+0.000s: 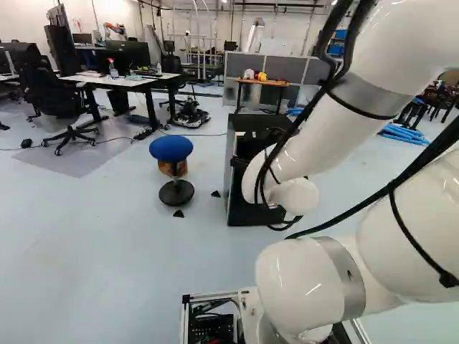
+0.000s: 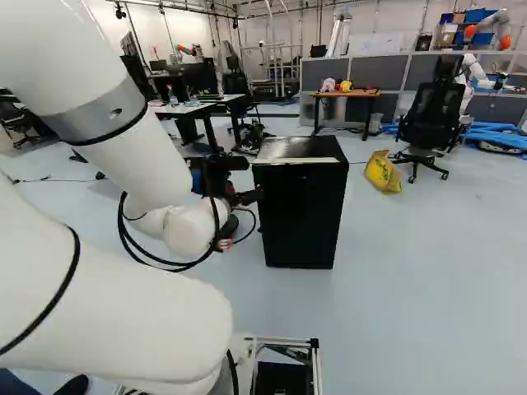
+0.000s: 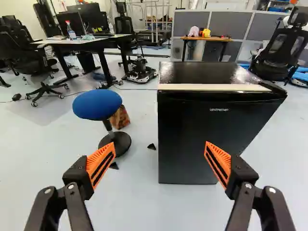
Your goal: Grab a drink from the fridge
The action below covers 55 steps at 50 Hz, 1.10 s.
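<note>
In the left base view the arm [image 1: 308,136] should go slowly to the fridge [image 1: 245,214], in the right base view gently pull its shut door [image 2: 302,216] by the edge, and in the wrist view the gripper [image 3: 160,163] is wide open, the fridge ahead and a bit to one side, the drink hidden, likely inside.

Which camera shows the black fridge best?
The wrist view: the fridge looms largest, its door almost unobstructed. The right base view shows it smaller, but nearly whole; in the left base view, the arm hides much of it.
</note>
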Motion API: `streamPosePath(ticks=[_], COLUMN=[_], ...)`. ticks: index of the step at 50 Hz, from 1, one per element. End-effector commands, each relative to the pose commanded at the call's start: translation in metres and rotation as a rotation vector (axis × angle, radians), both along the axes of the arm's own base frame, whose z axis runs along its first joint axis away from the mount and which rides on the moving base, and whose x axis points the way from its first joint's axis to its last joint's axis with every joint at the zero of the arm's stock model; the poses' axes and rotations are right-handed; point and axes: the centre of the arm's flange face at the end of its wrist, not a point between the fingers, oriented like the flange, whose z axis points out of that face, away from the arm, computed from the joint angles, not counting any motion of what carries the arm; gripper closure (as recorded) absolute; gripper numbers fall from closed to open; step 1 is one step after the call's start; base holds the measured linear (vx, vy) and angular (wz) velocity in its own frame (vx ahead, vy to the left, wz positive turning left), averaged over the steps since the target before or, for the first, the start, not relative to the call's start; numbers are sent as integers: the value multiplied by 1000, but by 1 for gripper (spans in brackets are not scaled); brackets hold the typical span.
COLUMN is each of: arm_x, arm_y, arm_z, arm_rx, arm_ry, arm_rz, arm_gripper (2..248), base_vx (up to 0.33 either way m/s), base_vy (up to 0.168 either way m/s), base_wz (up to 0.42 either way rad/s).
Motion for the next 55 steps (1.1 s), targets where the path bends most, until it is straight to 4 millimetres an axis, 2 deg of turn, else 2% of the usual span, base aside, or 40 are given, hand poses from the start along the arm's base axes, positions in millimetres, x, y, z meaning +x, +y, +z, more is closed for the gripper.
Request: streamPosePath(ticks=[55], arm_x=[0], arm_y=[0], arm_z=[0], arm_rx=[0], arm_ry=[0], arm_rz=[0], arm_gripper=[3], base_vx=[86], base_vy=[9], base_wz=[-8])
